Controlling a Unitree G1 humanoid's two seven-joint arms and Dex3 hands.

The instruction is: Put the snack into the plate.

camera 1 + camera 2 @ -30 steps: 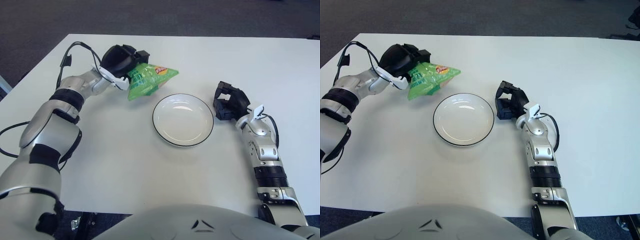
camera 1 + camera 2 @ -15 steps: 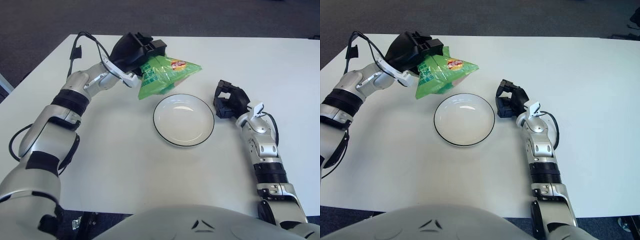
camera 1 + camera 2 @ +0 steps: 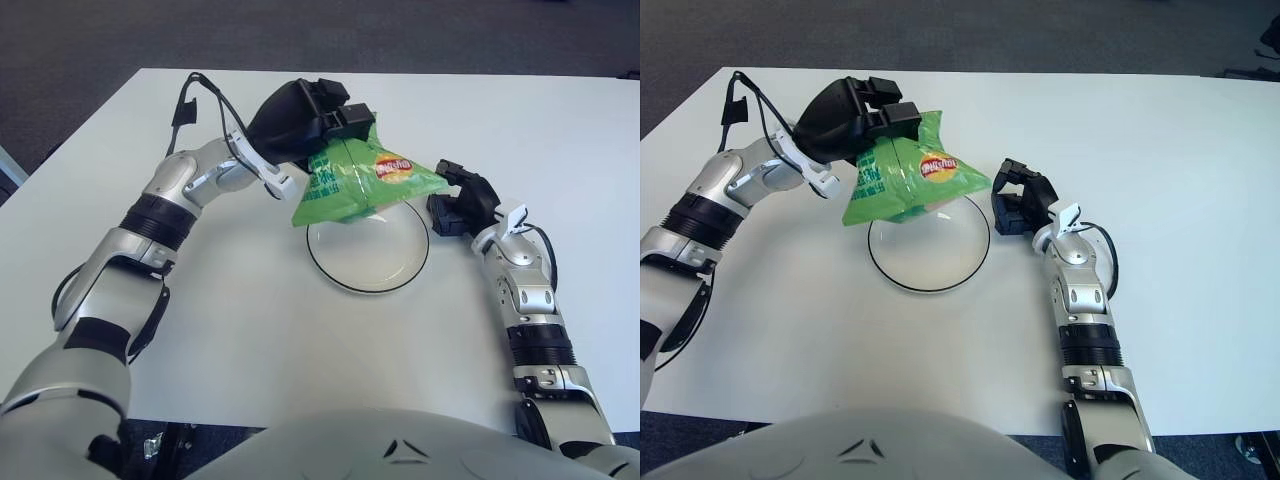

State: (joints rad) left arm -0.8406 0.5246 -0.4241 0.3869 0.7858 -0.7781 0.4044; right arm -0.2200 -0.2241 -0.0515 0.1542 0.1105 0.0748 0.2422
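Green foil snack bag (image 3: 365, 180), pinched at its upper corner by the curled fingers of the left hand (image 3: 305, 112), hangs clear of the table (image 3: 250, 330) with its lower part over the far rim of the white plate (image 3: 366, 262), presumably ready for lowering. The right hand (image 3: 458, 203), fingers curled and holding nothing, shows just beside the plate's right edge.

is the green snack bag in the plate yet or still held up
Not in it yet: the left hand grips the snack bag by its top edge, and it hangs above the far part of the plate.
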